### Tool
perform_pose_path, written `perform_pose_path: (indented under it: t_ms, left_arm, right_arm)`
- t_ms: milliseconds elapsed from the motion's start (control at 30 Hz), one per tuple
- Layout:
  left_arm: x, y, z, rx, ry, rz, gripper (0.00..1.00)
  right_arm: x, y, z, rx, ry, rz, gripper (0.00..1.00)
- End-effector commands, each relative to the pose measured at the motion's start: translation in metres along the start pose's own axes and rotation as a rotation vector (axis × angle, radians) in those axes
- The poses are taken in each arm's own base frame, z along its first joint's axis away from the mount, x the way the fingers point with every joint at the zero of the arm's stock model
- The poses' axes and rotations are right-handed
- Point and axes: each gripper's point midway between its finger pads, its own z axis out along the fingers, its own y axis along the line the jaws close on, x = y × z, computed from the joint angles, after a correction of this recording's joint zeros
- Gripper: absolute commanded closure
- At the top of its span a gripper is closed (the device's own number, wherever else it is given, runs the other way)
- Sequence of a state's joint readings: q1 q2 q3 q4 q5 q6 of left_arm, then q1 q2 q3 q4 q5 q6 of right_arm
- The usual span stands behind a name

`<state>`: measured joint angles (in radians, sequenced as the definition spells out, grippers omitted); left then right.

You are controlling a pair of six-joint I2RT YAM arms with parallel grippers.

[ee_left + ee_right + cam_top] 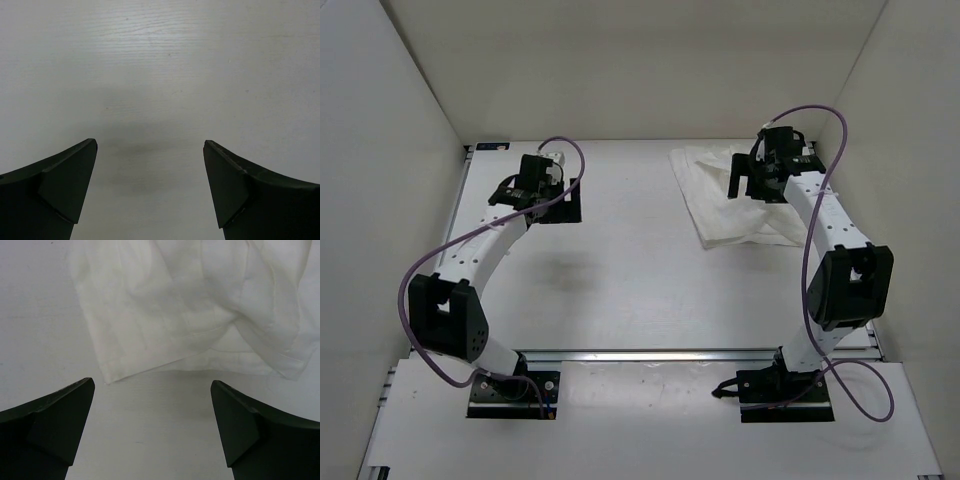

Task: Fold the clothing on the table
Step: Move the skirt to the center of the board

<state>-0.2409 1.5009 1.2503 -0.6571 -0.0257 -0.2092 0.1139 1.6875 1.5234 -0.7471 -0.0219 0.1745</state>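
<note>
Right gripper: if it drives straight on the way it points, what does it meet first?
Likely the near hem of the clothing, just ahead of the open right gripper; depth is unclear, so the table might come first.

We find bare table [650,270] across the middle, free to cross. The clothing [712,205] covers the far right; walls [380,120] close three sides.
</note>
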Motion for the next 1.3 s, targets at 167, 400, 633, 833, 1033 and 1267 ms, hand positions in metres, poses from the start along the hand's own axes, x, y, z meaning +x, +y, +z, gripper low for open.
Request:
perform_pose_path:
  t_ms: [167,400,633,833,1033,1267]
  left_arm:
    - [-0.048,-0.076,-0.014,0.181,-0.208,0.170,0.02]
    - [-0.047,-0.162,0.001,0.471,-0.178,0.231,0.02]
    - [-0.036,-0.252,0.049,0.614,-0.094,0.271,0.01]
    - [-0.023,-0.329,0.069,0.841,-0.051,0.272,0.03]
    - [-0.022,-0.351,0.105,0.744,-0.033,0.172,0.01]
    - [0.019,-0.357,0.135,0.724,0.077,0.078,0.05]
  right_arm:
    - [0.002,-0.027,-0.005,0.094,-0.037,0.100,0.01]
    - [0.012,-0.090,-0.022,0.340,0.027,0.149,0.01]
    - [0.025,-0.124,-0.035,0.311,-0.057,0.282,0.01]
    - [0.039,-0.144,-0.044,0.372,-0.064,0.280,0.01]
    - [0.044,-0.138,-0.044,0.356,-0.062,0.279,0.01]
    - [0.047,-0.138,-0.047,0.362,-0.062,0.280,0.01]
